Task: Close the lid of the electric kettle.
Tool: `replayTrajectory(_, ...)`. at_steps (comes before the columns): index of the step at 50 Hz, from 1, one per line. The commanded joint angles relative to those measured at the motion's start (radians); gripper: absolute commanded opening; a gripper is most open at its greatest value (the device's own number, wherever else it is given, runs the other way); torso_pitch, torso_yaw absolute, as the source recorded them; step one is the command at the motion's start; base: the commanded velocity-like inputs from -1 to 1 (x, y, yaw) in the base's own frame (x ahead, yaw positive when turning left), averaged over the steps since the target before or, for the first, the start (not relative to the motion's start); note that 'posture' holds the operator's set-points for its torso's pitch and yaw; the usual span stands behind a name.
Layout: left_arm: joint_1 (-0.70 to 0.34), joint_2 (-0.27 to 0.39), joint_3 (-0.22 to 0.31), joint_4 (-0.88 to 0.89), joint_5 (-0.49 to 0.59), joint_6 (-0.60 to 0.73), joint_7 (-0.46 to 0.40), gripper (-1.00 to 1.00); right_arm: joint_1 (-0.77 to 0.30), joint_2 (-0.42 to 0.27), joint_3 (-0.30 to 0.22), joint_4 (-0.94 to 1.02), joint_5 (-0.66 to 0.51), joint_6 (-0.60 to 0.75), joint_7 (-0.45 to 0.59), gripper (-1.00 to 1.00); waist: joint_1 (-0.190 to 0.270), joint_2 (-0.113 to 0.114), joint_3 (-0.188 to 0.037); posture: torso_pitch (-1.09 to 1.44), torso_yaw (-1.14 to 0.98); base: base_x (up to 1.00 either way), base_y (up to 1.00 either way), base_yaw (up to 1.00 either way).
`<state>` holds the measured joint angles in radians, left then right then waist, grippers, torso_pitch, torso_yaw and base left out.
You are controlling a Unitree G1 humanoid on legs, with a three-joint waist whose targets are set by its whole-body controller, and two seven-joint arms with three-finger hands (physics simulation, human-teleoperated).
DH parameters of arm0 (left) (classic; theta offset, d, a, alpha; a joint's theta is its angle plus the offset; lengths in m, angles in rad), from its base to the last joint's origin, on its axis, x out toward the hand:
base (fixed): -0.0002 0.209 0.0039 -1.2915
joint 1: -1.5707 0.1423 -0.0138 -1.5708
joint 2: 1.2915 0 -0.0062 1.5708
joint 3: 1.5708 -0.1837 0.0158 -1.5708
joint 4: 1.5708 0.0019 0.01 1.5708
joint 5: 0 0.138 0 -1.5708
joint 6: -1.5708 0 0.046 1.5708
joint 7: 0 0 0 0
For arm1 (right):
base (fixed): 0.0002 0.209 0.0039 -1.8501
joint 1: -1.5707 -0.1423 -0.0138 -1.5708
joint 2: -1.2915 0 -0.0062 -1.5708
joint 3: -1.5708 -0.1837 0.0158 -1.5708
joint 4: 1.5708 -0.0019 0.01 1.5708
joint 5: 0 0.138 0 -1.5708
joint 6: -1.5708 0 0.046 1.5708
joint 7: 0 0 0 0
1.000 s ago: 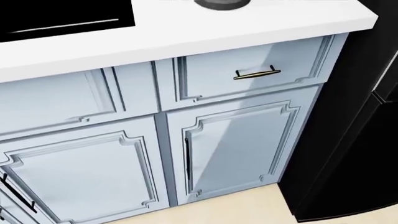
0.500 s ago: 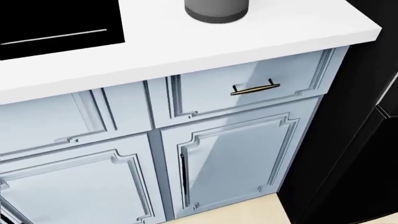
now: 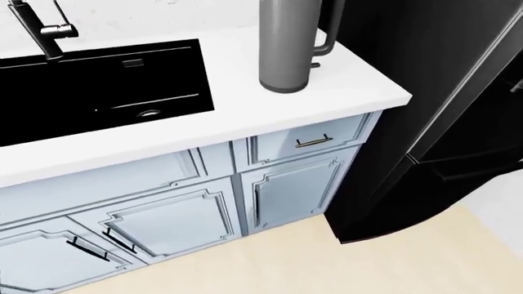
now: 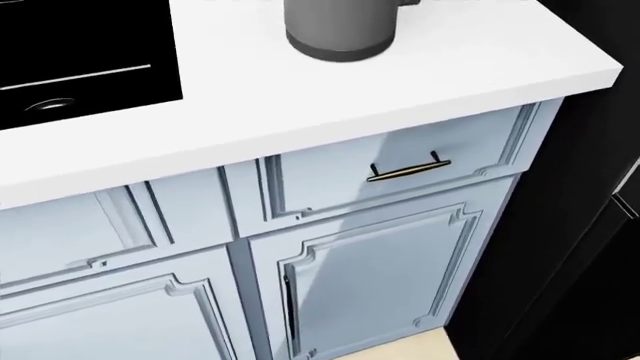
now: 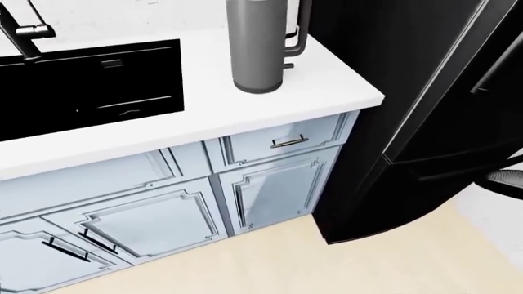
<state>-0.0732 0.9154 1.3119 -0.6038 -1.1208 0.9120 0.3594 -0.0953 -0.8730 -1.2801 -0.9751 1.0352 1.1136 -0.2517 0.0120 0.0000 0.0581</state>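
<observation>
A tall grey electric kettle (image 3: 287, 46) with a dark handle (image 3: 327, 37) stands on the white counter (image 3: 360, 92), near its right end. Its top and lid are cut off by the upper edge of all three views. The head view shows only the kettle's base (image 4: 338, 34). Part of my right hand shows at the right edge of the right eye view.
A black sink (image 3: 98, 89) with a dark faucet (image 3: 41, 24) is set in the counter left of the kettle. Pale blue cabinets and a drawer with a brass pull (image 4: 408, 169) fill the space below. A black fridge (image 3: 441, 110) stands at the right. Beige floor (image 3: 327, 263) lies beneath.
The camera has tilted up or moved closer: the counter, drawer and kettle base slide down in the head view, and more of the kettle and sink shows.
</observation>
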Motion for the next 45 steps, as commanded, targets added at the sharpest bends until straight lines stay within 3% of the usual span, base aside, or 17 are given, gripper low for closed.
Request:
replayTrajectory(1,-0.007,0.023,0.005,-0.014,-0.004,-0.025,-0.005,1.0,-0.004,-0.014,-0.006,0.002,-0.014,-0.024,-0.004,1.0,-0.001,0.004,-0.002,0.0,0.0,0.11,0.0,0.0)
replayTrajectory(4,-0.009,0.022,0.004,-0.016,-0.006,-0.024,-0.002,1.0,-0.005,-0.015,-0.007,0.0,-0.011,-0.021,-0.005,1.0,0.002,-0.059,-0.017,0.0,0.0,0.1,0.0,0.0)
replayTrajectory(5,-0.009,0.022,0.001,-0.016,-0.004,-0.025,-0.002,1.0,-0.004,-0.013,-0.004,0.0,-0.013,-0.022,-0.005,1.0,0.0,-0.041,-0.011,0.0,0.0,0.09,0.0,0.0)
replayTrajectory(7,-0.009,0.021,-0.001,-0.019,-0.006,-0.024,0.001,1.0,-0.001,-0.008,-0.003,-0.001,-0.021,-0.026,0.001,1.0,-0.008,-0.044,-0.002,0.0,0.0,0.1,0.0,0.0)
replayTrajectory(13,-0.012,0.019,-0.01,-0.019,0.0,-0.029,-0.001,1.0,-0.002,0.0,0.009,-0.002,-0.037,-0.032,0.009,1.0,-0.016,0.001,0.004,0.0,0.0,0.1,0.0,0.0)
replayTrajectory(15,-0.012,0.018,-0.011,-0.02,0.001,-0.03,-0.002,1.0,-0.004,0.002,0.012,-0.002,-0.043,-0.033,0.012,1.0,-0.02,0.029,0.002,0.0,0.0,0.1,0.0,0.0)
replayTrajectory(17,-0.013,0.019,-0.01,-0.02,0.0,-0.029,-0.001,1.0,-0.004,0.004,0.01,-0.001,-0.047,-0.033,0.018,1.0,-0.027,0.067,-0.02,0.0,0.0,0.1,0.0,0.0)
replayTrajectory(18,-0.012,0.018,-0.01,-0.02,0.001,-0.029,-0.003,1.0,-0.006,0.003,0.007,-0.001,-0.046,-0.03,0.019,1.0,-0.012,0.047,-0.009,0.0,0.0,0.11,0.0,0.0)
replayTrajectory(20,-0.012,0.02,-0.006,-0.018,0.0,-0.027,-0.003,1.0,-0.008,0.001,0.004,-0.001,-0.043,-0.026,0.018,1.0,-0.008,0.056,0.0,0.0,0.0,0.11,0.0,0.0)
replayTrajectory(25,-0.011,0.021,0.0,-0.016,-0.002,-0.025,-0.005,1.0,-0.009,0.003,0.007,-0.003,-0.047,-0.027,0.02,1.0,-0.003,0.02,-0.005,0.0,0.0,0.1,0.0,0.0)
replayTrajectory(30,-0.009,0.026,0.008,-0.015,-0.008,-0.021,-0.003,1.0,-0.01,0.005,0.009,-0.002,-0.049,-0.028,0.02,1.0,0.007,-0.051,-0.025,0.0,0.0,0.1,0.0,0.0)
replayTrajectory(31,-0.008,0.025,0.007,-0.015,-0.007,-0.022,-0.003,1.0,-0.01,0.006,0.011,-0.002,-0.051,-0.029,0.021,1.0,-0.006,-0.03,-0.008,0.0,0.0,0.1,0.0,0.0)
replayTrajectory(32,-0.008,0.025,0.006,-0.016,-0.007,-0.022,-0.003,1.0,-0.011,0.004,0.009,-0.003,-0.048,-0.026,0.02,1.0,-0.006,-0.042,-0.003,0.0,0.0,0.1,0.0,0.0)
replayTrajectory(39,-0.008,0.023,0.004,-0.015,-0.004,-0.025,-0.004,1.0,-0.008,0.006,0.01,-0.002,-0.049,-0.029,0.019,1.0,-0.016,0.006,0.004,0.0,0.0,0.09,0.0,0.0)
replayTrajectory(42,-0.008,0.021,0.002,-0.014,-0.001,-0.028,-0.007,1.0,-0.012,0.002,0.007,-0.003,-0.043,-0.023,0.017,1.0,-0.021,0.07,-0.011,0.0,0.0,0.1,0.0,0.0)
replayTrajectory(43,-0.009,0.023,0.003,-0.013,-0.002,-0.027,-0.006,1.0,-0.011,0.005,0.007,-0.004,-0.044,-0.024,0.018,1.0,-0.018,0.055,-0.011,0.0,0.0,0.09,0.0,0.0)
replayTrajectory(45,-0.008,0.021,0.003,-0.013,0.0,-0.027,-0.007,1.0,-0.011,0.004,0.009,-0.005,-0.043,-0.024,0.017,1.0,-0.01,0.059,-0.001,0.0,0.0,0.1,0.0,0.0)
